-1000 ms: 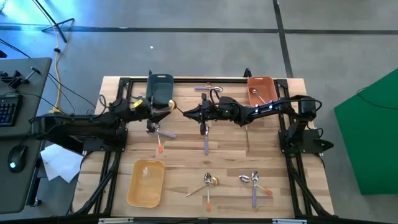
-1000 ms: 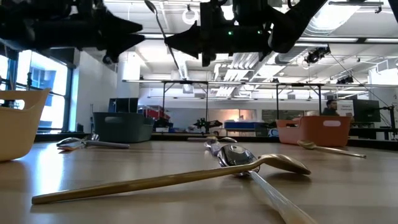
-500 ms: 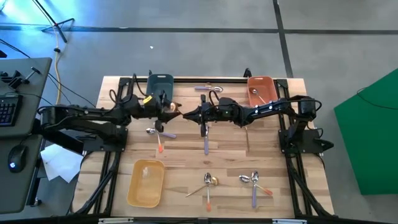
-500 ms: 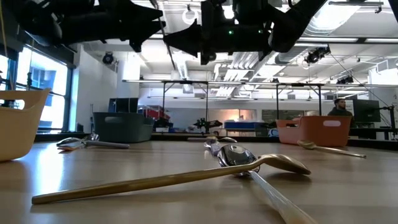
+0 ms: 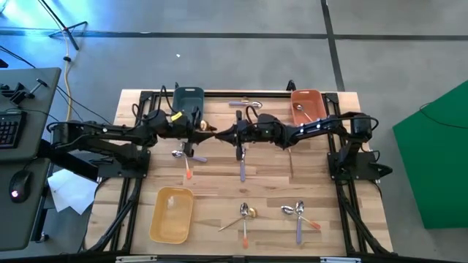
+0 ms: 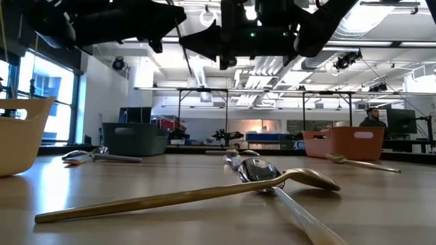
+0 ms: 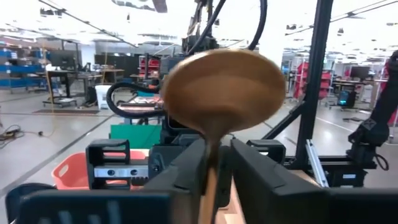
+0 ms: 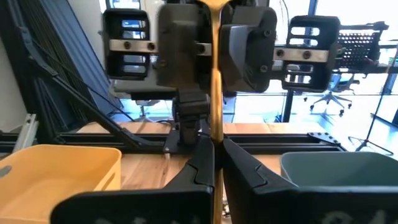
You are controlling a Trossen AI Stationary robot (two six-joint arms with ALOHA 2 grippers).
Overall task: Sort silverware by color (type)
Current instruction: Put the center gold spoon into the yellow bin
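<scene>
near bench (image 5: 219, 191): spoons lie scattered | mid-air above bench centre: gold spoon (image 7: 221, 93) spans both arms | right end effector (image 8: 214, 155) clamped on its handle | left end effector (image 7: 214, 168) now closed on handle below the bowl; a second ago it stood wide, farther left

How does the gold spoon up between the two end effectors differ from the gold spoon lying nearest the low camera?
The held gold spoon is in the air, gripped by the left end effector and right end effector; the table gold spoon lies flat, untouched. Both are all gold.
</scene>
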